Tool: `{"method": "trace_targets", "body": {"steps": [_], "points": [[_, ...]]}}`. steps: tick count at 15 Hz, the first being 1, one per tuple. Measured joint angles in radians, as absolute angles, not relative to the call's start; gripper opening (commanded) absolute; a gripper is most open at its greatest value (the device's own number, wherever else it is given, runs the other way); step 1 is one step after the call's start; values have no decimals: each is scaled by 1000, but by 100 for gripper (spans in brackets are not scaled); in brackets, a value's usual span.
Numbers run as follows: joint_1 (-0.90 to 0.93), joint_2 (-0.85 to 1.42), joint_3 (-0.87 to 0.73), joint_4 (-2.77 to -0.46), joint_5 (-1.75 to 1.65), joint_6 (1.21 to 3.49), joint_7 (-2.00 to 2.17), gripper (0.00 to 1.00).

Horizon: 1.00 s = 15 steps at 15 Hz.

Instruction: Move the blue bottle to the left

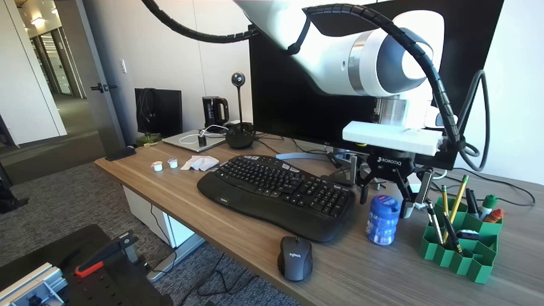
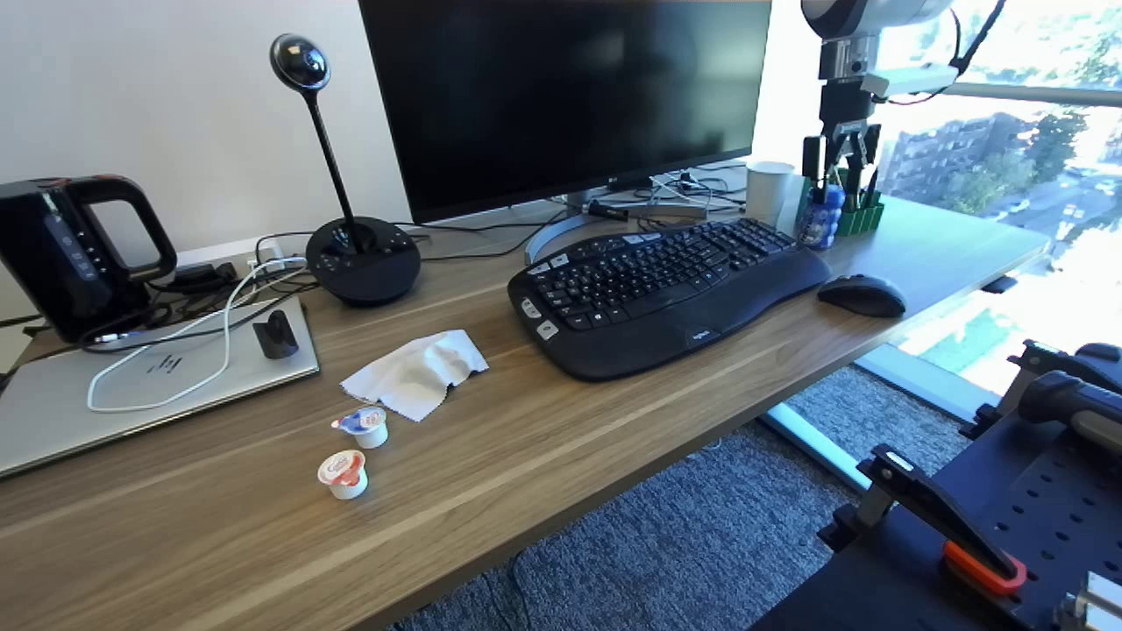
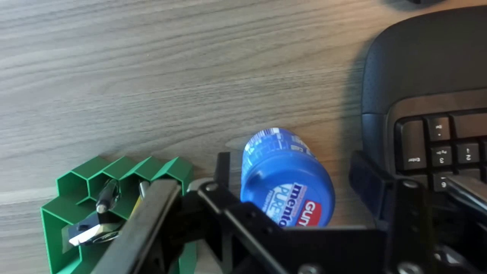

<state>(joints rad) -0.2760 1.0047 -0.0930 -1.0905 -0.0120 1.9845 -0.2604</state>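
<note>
Keyboard point(image 1: 276, 191) and green organizer point(image 1: 461, 263) on either side of blue bottle point(image 1: 383, 223), gripper point(image 3: 292, 165) jaws apart.

In an exterior view: squat blue plastic bottle point(image 1: 383, 223) upright on the wood-grain desk point(image 1: 340, 265), between the long curved black plastic keyboard point(image 1: 272, 191) on its left and the green honeycomb-walled holder point(image 1: 461, 262) on its right. Yellow pencils point(image 1: 458, 199) lean in the holder. Rounded dark plastic mouse point(image 1: 295, 259) lies before the keyboard's right end. Flat black monitor point(image 1: 297, 114) stands behind the keyboard. In an exterior view: tapered white cup point(image 2: 768, 190) stands behind the keyboard's right end; crumpled white cloth point(image 2: 419, 372) lies left of the keyboard, with two small round white pots point(image 2: 348, 482) before it. Wrist view: bottle shows between the fingers point(image 3: 369, 186) of the black metal gripper point(image 3: 290, 160).
</note>
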Motion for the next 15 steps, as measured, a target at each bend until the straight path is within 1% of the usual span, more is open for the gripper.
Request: {"method": "trace_targets", "body": {"steps": [11,12,13,15], "points": [[-268,1058,-93,-1008,-12,1975,-237,100],[-267,1064,-93,-1001,-12,1974,-236,88],[-266,1068,-93,-994,-12,1972,-234,72],[-266,1077,-93,-979,-12,1961,-233,58]]}}
